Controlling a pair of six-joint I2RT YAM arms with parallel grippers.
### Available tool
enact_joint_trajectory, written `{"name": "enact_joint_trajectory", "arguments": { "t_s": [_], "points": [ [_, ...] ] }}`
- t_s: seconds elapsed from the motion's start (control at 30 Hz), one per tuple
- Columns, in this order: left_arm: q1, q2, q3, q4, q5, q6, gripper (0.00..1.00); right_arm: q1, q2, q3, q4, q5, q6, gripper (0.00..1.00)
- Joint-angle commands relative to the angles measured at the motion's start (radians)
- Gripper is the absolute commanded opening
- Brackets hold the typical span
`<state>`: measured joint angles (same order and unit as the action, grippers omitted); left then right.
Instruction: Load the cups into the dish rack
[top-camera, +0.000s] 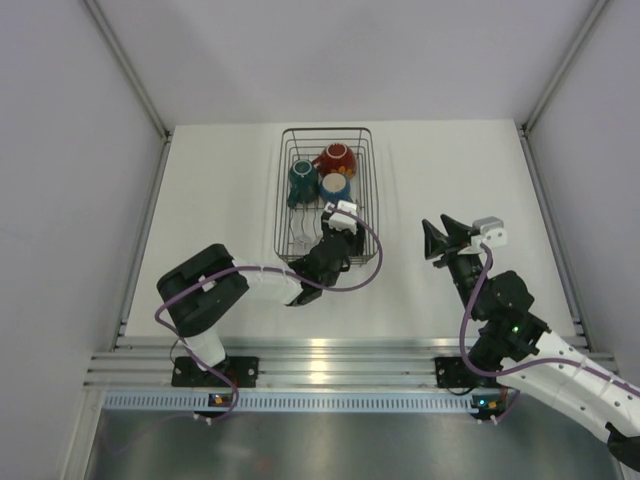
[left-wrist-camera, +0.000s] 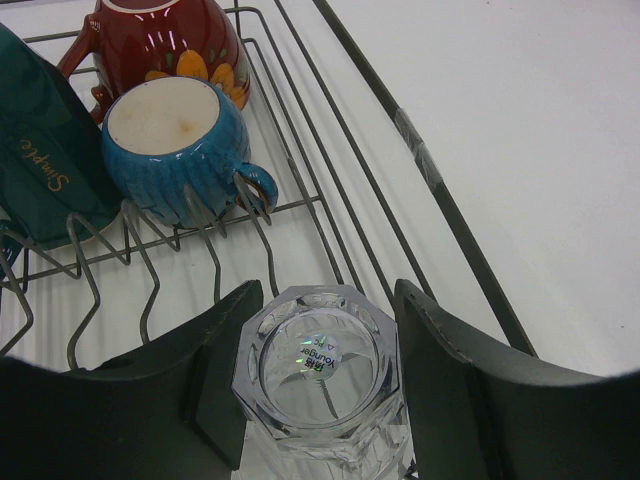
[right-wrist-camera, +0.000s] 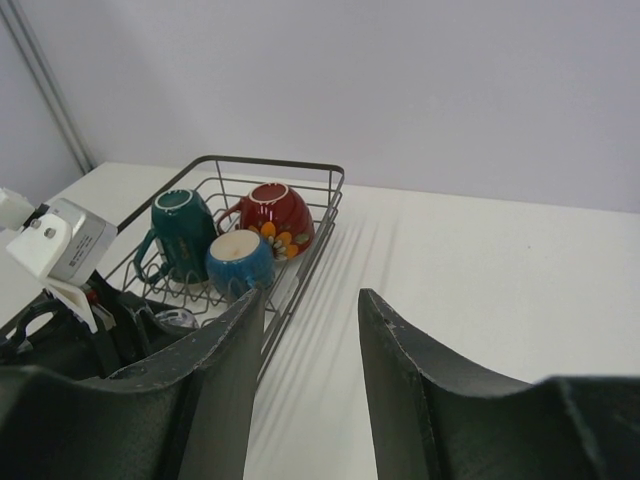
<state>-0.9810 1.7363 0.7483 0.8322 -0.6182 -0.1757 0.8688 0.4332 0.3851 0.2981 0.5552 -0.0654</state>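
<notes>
- Left gripper (left-wrist-camera: 325, 330): clamped on a clear glass (left-wrist-camera: 322, 375), one dark finger on each side and both touching its faceted wall.
- The glass has a small sticker showing through it; we cannot tell whether it stands mouth up or base up.
- The held glass sits at the near end of the dish rack (top-camera: 367, 175), inside the wire outline and just short of the row of prongs (left-wrist-camera: 150, 260). We cannot tell whether it touches the rack floor.
- Right gripper (right-wrist-camera: 312, 300): released, with a clear gap between the fingers and nothing in it. It hangs over the bare table (top-camera: 230, 200), to the right of the rack and well apart from it.
- Teal mug (top-camera: 302, 182): in the far left of the rack, with gold script on its side, leaning at the prongs.
- Red cup (top-camera: 337, 158): far end of the rack, flower pattern visible, handle pointing left, just beside the teal mug.
- Blue cup (top-camera: 335, 187): in front of the red cup and touching or nearly touching it. It is tilted against the prongs with its pale round face up and its handle to the right.
- All three cups are inside the rack, grouped at the far half.
- The near-left part of the rack is partly hidden by the left arm in the top view.
</notes>
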Motion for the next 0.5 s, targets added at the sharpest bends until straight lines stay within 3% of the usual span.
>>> {"name": "enact_joint_trajectory", "arguments": {
  "t_s": [0.0,0.47],
  "points": [
    [0.002,-0.02,-0.001,0.065,0.001,0.024,0.0,0.013,-0.004,0.0,0.026,-0.008,0.015,0.43],
    [-0.001,0.054,0.013,0.142,0.086,-0.004,0.0,0.012,-0.03,-0.002,0.003,-0.006,0.015,0.43]
  ]
}}
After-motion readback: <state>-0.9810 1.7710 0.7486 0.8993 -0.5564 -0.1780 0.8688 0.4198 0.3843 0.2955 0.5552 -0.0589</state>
